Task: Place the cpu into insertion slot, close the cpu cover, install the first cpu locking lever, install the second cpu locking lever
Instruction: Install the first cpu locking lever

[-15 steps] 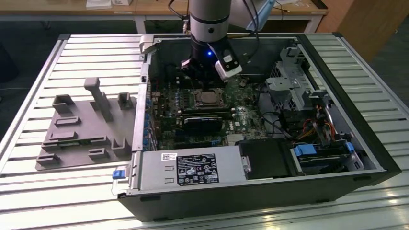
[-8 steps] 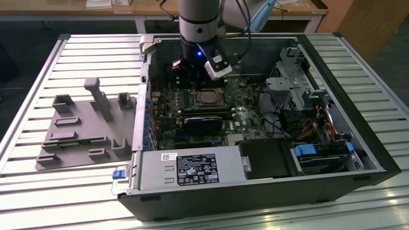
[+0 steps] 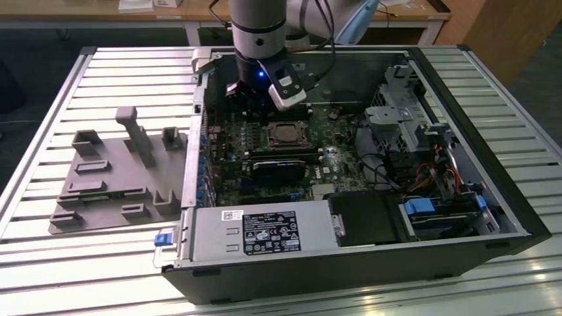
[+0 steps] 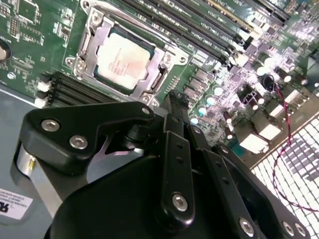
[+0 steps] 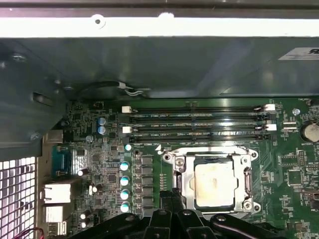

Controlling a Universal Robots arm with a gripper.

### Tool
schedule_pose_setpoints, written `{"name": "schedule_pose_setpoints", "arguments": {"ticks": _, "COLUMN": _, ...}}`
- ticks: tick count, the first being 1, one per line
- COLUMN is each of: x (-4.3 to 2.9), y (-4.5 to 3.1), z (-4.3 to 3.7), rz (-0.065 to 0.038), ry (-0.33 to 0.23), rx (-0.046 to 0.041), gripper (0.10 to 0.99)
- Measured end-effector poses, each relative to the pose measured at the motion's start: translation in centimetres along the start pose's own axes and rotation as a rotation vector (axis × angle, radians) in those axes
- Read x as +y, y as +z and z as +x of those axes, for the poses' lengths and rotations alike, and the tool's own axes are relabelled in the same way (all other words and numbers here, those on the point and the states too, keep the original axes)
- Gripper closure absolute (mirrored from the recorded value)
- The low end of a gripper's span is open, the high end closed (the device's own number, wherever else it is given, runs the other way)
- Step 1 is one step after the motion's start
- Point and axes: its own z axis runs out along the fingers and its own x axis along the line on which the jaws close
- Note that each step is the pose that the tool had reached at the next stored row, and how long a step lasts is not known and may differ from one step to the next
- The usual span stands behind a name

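Observation:
The cpu (image 5: 213, 183) (image 4: 121, 59) (image 3: 285, 135) lies flat in the insertion slot (image 5: 249, 191) on the green motherboard, its pale metal top facing up. The silvery cpu cover (image 5: 180, 172) (image 4: 85, 44) lies down flat around it as a frame. A thin lever rod (image 5: 204, 148) (image 4: 144, 27) runs along one side of the socket. My gripper (image 5: 172, 199) (image 4: 173, 102) (image 3: 253, 105) hangs just off a corner of the socket, shut, with nothing seen between its fingers.
Memory slots (image 5: 199, 124) run beside the socket, and a steel case wall (image 5: 149, 64) stands past them. A black card (image 3: 281, 168), the power supply (image 3: 263, 234) and the drive cage (image 3: 412, 125) crowd the case. A grey fixture plate (image 3: 114, 178) lies on the exterior view's left.

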Motion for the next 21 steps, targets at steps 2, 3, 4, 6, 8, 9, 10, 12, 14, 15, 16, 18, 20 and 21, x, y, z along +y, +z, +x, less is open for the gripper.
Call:
{"name": "schedule_pose_setpoints", "arguments": {"ticks": 2, "x": 0.01, "y": -0.18, "z": 0.00, "rz": 0.000, "ry": 0.000, "rx": -0.0002, "gripper": 0.984}}
{"name": "schedule_pose_setpoints", "arguments": {"ticks": 3, "x": 0.03, "y": -0.34, "z": 0.00, "rz": 0.000, "ry": 0.000, "rx": -0.0004, "gripper": 0.984}}
{"name": "schedule_pose_setpoints", "arguments": {"ticks": 4, "x": 0.05, "y": -0.51, "z": -0.01, "rz": 0.000, "ry": 0.000, "rx": -0.0005, "gripper": 0.984}}
{"name": "schedule_pose_setpoints", "arguments": {"ticks": 6, "x": 0.09, "y": -0.94, "z": -0.02, "rz": 0.000, "ry": 0.000, "rx": -0.0005, "gripper": 0.984}}
{"name": "schedule_pose_setpoints", "arguments": {"ticks": 8, "x": 0.14, "y": -1.36, "z": -0.04, "rz": 0.000, "ry": 0.000, "rx": -0.0004, "gripper": 0.984}}
{"name": "schedule_pose_setpoints", "arguments": {"ticks": 9, "x": 0.15, "y": -1.52, "z": -0.05, "rz": 0.000, "ry": 0.000, "rx": -0.0005, "gripper": 0.984}}
{"name": "schedule_pose_setpoints", "arguments": {"ticks": 10, "x": 0.17, "y": -1.65, "z": -0.05, "rz": 0.000, "ry": 0.000, "rx": -0.0005, "gripper": 0.984}}
{"name": "schedule_pose_setpoints", "arguments": {"ticks": 12, "x": 0.18, "y": -1.74, "z": -0.04, "rz": 0.000, "ry": 0.000, "rx": -0.0009, "gripper": 0.984}}
{"name": "schedule_pose_setpoints", "arguments": {"ticks": 14, "x": 0.16, "y": -1.76, "z": 0.25, "rz": 0.000, "ry": 0.000, "rx": -0.0019, "gripper": 0.984}}
{"name": "schedule_pose_setpoints", "arguments": {"ticks": 15, "x": 0.15, "y": -1.77, "z": 0.50, "rz": -0.001, "ry": 0.000, "rx": -0.0023, "gripper": 0.984}}
{"name": "schedule_pose_setpoints", "arguments": {"ticks": 16, "x": 0.14, "y": -1.78, "z": 0.75, "rz": -0.001, "ry": 0.000, "rx": -0.0027, "gripper": 0.984}}
{"name": "schedule_pose_setpoints", "arguments": {"ticks": 18, "x": 0.13, "y": -1.80, "z": 1.07, "rz": -0.006, "ry": 0.000, "rx": -0.0029, "gripper": 0.984}}
{"name": "schedule_pose_setpoints", "arguments": {"ticks": 20, "x": 0.12, "y": -1.80, "z": 1.22, "rz": -0.026, "ry": 0.001, "rx": -0.0022, "gripper": 0.984}}
{"name": "schedule_pose_setpoints", "arguments": {"ticks": 21, "x": 0.12, "y": -1.80, "z": 1.30, "rz": -0.037, "ry": 0.001, "rx": -0.0020, "gripper": 0.984}}
